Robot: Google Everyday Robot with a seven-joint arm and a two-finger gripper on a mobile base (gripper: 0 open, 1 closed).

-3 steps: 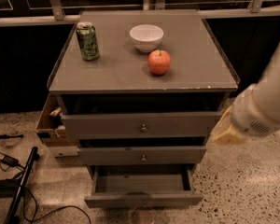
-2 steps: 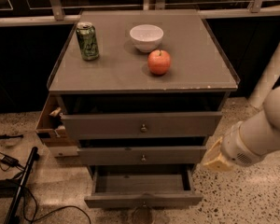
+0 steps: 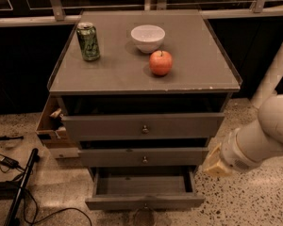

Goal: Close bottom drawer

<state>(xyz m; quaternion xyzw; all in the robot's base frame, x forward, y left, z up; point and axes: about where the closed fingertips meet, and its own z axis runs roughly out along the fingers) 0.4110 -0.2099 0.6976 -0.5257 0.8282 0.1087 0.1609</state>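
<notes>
Bottom drawer (image 3: 145, 187) sat pulled well out at the foot of the cabinet, lowest of three, with its knob (image 3: 145, 205) at front centre. Pincer (image 3: 215, 164) hung just right of the cabinet, above and to the right of that drawer's right front corner and apart from it; open or closed, couldn't tell. Middle drawer (image 3: 113, 157) and top drawer (image 3: 108, 126) stuck out a little. On the surface (image 3: 203, 74) were an apple (image 3: 161, 62), a white bowl (image 3: 147, 37) behind it, and a green can (image 3: 88, 42) far left.
</notes>
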